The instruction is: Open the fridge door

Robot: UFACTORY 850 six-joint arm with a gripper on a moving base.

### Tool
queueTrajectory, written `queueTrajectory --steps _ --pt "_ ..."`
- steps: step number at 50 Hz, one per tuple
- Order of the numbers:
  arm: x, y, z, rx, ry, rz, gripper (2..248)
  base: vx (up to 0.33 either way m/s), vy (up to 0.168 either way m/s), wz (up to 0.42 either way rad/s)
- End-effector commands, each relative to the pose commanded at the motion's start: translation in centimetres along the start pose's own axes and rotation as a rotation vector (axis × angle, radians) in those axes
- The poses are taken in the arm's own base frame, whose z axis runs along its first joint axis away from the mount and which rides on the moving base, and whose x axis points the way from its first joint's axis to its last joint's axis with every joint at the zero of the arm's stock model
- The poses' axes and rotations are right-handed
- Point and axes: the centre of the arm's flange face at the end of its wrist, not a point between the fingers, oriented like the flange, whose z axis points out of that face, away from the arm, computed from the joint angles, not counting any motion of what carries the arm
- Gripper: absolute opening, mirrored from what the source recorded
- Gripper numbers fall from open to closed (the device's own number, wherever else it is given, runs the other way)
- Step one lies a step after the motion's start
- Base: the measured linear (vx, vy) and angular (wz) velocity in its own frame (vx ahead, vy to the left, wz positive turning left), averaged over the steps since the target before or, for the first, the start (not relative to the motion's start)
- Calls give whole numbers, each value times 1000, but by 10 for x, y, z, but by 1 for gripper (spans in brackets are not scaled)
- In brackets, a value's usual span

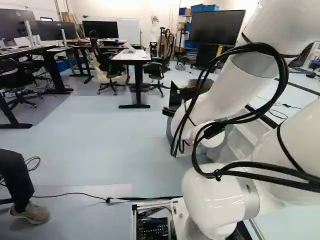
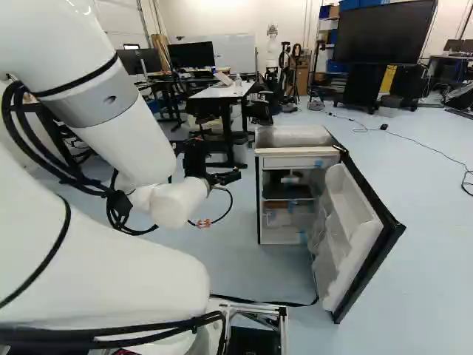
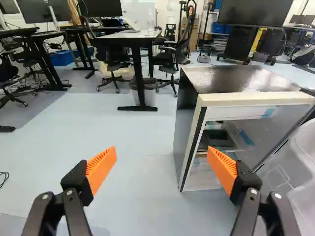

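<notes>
In the right base view my gripper [image 2: 226,177] is held up just beside the small fridge [image 2: 295,160], on the side away from the hinge. The fridge door [image 2: 361,235] stands wide open, swung toward the base, with its white inner shelves showing. In the wrist view the gripper [image 3: 162,156] has its orange-padded fingers wide apart and nothing between them. One finger overlaps the view of the fridge's open front; whether they touch I cannot tell. The door's inner side [image 3: 290,172] lies beyond that finger. The arm partly hides the fridge [image 1: 186,91] in the left base view.
Desks [image 1: 134,56] and office chairs [image 1: 111,67] stand farther ahead. A large screen [image 2: 386,31] on a stand is at the back, and another robot [image 2: 272,48] is by the far wall. A person's leg and shoe [image 1: 31,212] show at the near left of the left base view.
</notes>
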Motion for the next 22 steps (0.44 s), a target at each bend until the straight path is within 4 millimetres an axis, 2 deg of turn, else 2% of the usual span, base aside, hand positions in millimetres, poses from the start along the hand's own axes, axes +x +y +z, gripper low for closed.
queueTrajectory --steps 22 --pt "0 0 0 0 0 0 247 0 0 0"
